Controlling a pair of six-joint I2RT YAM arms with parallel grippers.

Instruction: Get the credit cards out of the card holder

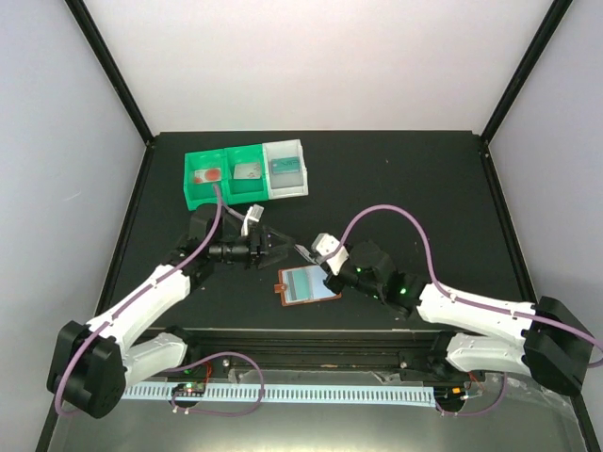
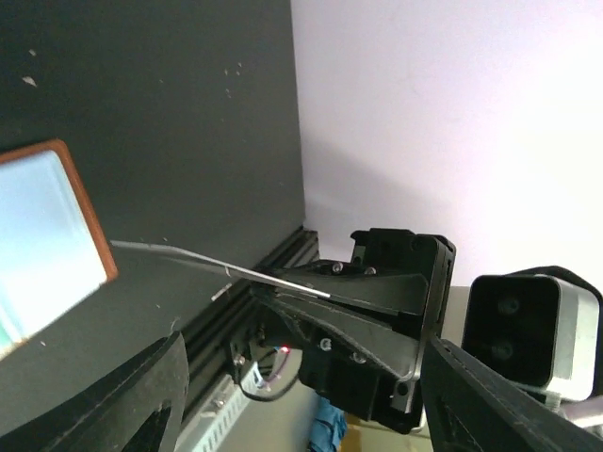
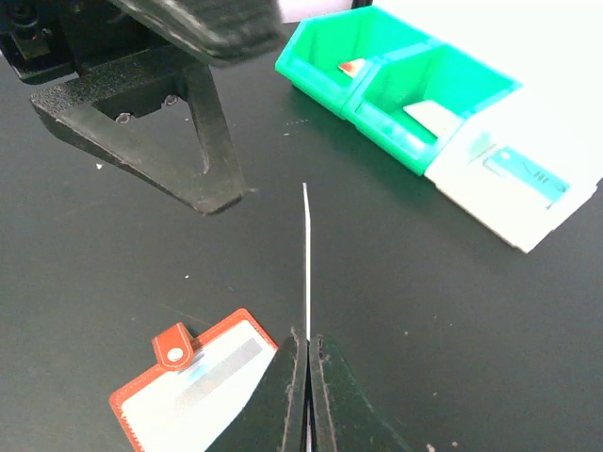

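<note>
While the left arm (image 1: pixel 141 301) stretches from the near left corner toward the middle of the dark surface (image 1: pixel 405 179), its claw (image 1: pixel 280 244) stands open, its two black fingers (image 2: pixel 141 400) spread wide and holding nothing. Behind it, toward the far edge, sits a green bin (image 1: pixel 221 196) with two compartments. The left one has a small red and white item in it, the right one a pale flat piece too small to name. Touching the green bin's right side is a white bin (image 1: pixel 287 189) with a teal item inside. Just right of the open claw, a thin pale card (image 3: pixel 305 254) is held on edge above the surface and shows only as a narrow line in both wrist views. Its free end points toward the left fingers without touching either. The right claw (image 3: pixel 306 344) is clamped shut on the other end of that card. Nearer the arms' bases, just beside the right claw, the card holder (image 1: pixel 307 283) lies flat on the surface, face up and well apart from the bins. It has a brown rim around a pale face, with its little tab (image 3: pixel 172 346) at the left end. Whether another card sits in its pocket cannot be told. The right arm (image 1: pixel 480 315) runs from there to the near right corner.
</note>
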